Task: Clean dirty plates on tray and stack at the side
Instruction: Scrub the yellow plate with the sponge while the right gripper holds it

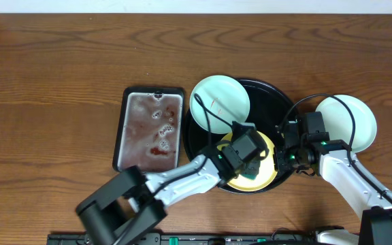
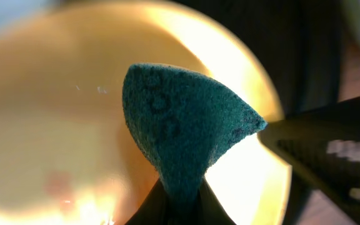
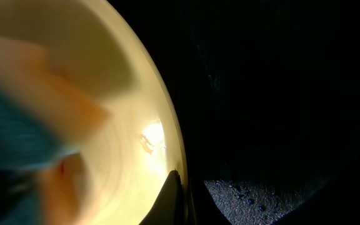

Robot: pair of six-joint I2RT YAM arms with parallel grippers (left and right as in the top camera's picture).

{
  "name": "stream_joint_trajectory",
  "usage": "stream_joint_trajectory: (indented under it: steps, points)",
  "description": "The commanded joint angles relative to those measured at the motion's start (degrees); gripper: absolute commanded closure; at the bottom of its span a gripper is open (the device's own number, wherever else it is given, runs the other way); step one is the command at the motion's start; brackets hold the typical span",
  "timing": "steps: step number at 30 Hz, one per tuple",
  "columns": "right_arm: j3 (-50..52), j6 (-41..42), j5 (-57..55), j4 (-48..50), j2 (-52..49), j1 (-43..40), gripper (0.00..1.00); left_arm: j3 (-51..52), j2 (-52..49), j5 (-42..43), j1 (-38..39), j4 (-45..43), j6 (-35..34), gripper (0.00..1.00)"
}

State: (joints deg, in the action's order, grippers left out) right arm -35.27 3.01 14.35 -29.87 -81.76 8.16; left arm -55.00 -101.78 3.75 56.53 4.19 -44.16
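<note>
The yellow plate lies at the front of the round black tray. My left gripper is shut on a green sponge and presses it onto the yellow plate. My right gripper is shut on the yellow plate's right rim, one finger inside it, over the black tray. A mint-blue plate with faint red smears rests on the tray's back left rim. A second mint-blue plate lies on the wood tabletop, right of the tray.
A rectangular metal pan holding reddish, foamy water stands just left of the tray. Black cables loop over the tray and the right plate.
</note>
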Motion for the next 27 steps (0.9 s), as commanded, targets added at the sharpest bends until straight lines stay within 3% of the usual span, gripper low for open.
stream_joint_trajectory:
  steps: [1,8,16,27]
  points:
    - [0.5,-0.3,-0.4,-0.3,-0.3,0.2,0.99,0.0,-2.8,-0.2,0.5,-0.7,-1.4,0.92]
    - [0.5,-0.3,-0.4,-0.3,-0.3,0.2,0.99,-0.1,-0.6,-13.6,-5.3,11.3,0.6,0.92]
    - [0.5,-0.3,-0.4,-0.2,-0.3,0.2,0.99,-0.1,5.2,-4.1,-5.2,6.2,2.5,0.93]
    - [0.5,-0.3,-0.4,-0.1,-0.3,0.2,0.99,-0.1,-1.5,-4.0,0.6,0.5,-0.8,0.92]
